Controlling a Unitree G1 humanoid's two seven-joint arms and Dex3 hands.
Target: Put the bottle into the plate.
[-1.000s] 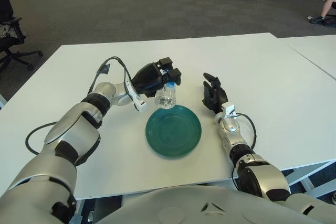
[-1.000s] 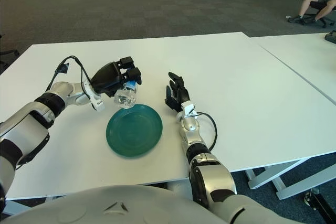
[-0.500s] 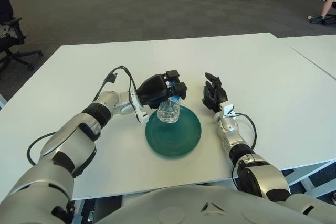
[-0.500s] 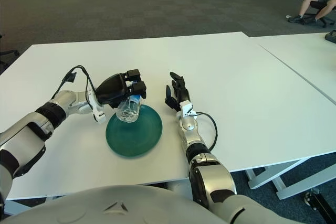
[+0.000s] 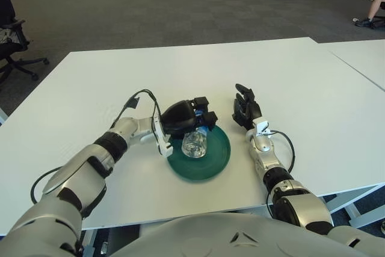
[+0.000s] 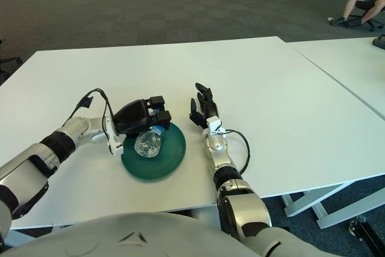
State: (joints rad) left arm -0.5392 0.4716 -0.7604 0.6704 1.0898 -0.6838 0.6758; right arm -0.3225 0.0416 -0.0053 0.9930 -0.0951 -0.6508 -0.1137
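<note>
Left robot hand [image 5: 187,118] gripping clear plastic bottle [image 5: 195,142] over round green plate [image 5: 212,156], right robot hand [image 5: 245,109] resting fingers spread beside plate on white surface [image 5: 313,100]

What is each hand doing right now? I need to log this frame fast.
Left hand: closed on the bottle, over the plate.
Right hand: open, holding nothing, right of the plate.

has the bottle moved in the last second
Yes. The bottle, gripped by the left hand, has come toward the robot and down: it was by the green plate's far rim, and now shows over the plate's middle.
</note>
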